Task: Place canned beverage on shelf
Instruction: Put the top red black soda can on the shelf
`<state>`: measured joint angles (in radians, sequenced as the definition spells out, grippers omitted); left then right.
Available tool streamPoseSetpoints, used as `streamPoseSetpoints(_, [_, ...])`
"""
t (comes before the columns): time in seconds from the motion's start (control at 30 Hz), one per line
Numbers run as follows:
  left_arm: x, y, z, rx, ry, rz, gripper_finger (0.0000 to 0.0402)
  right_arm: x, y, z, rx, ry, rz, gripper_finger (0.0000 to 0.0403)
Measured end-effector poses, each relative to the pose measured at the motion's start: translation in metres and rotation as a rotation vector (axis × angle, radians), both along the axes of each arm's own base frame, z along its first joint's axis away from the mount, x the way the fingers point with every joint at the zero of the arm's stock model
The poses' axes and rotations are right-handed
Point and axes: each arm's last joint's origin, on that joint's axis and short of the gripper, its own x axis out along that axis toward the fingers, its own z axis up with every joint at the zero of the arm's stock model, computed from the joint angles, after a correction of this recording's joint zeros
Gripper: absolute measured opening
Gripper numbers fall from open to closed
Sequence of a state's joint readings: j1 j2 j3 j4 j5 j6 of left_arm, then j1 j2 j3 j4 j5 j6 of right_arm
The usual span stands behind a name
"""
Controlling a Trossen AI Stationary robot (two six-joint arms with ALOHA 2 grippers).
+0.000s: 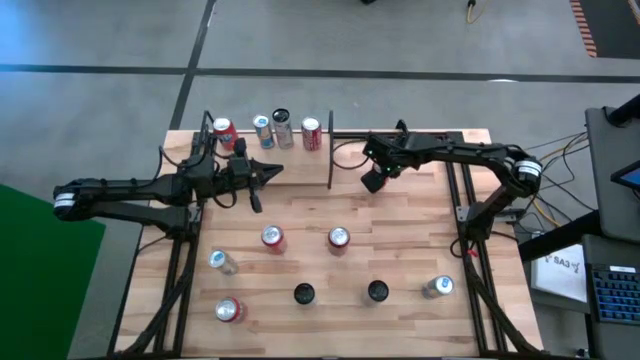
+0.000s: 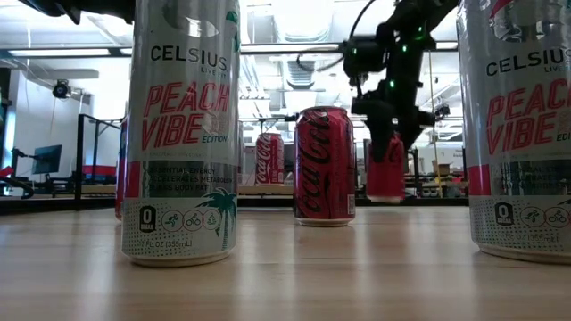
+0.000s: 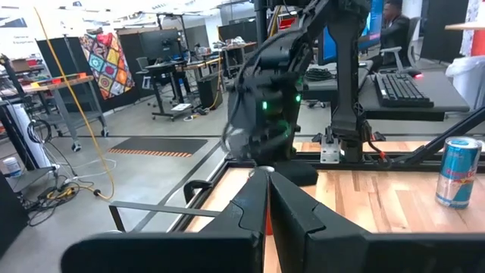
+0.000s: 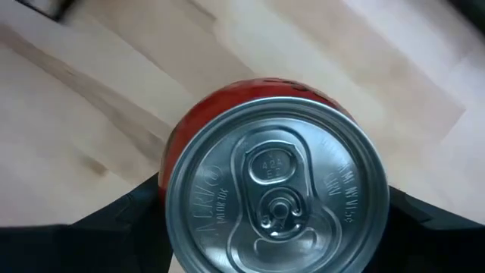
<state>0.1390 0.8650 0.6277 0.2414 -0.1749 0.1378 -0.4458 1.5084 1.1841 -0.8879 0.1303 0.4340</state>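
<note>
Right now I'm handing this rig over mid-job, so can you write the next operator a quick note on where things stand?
Right gripper: over the table's far half, jaws around a red can, holding it and lifting it off the table.
Left gripper: shut, empty, waiting near the shelved cans.
Done: four cans stand on the shelf along the far edge, left of the divider rod.
Left: seven cans on the near half of the table, plus this one.
</note>
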Motion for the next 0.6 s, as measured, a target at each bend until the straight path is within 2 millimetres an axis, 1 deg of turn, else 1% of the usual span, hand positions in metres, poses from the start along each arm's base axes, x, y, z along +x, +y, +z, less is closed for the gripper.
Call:
streamPoseSetpoints(0.17, [0.0, 0.0, 0.0, -0.007, -0.004, 0.0, 0.0001, -0.002, 0.003, 0.03, -0.048, -0.09, 0.016, 0.0282])
streamPoseSetpoints(0.3, [0.003, 0.0, -0.003, -0.01, 0.011, 0.0, 0.0018, -0.007, 0.013, 0.062, -0.096, -0.195, 0.042, 0.0282])
streamPoseSetpoints(0.43, [0.011, 0.002, -0.009, -0.014, 0.037, 0.0, 0.0057, -0.011, 0.029, 0.089, -0.131, -0.286, 0.088, 0.0282])
streamPoseSetpoints(0.6, [0.024, 0.003, -0.015, -0.014, 0.036, 0.0, 0.0134, -0.013, 0.05, 0.118, -0.17, -0.411, 0.159, 0.0282])
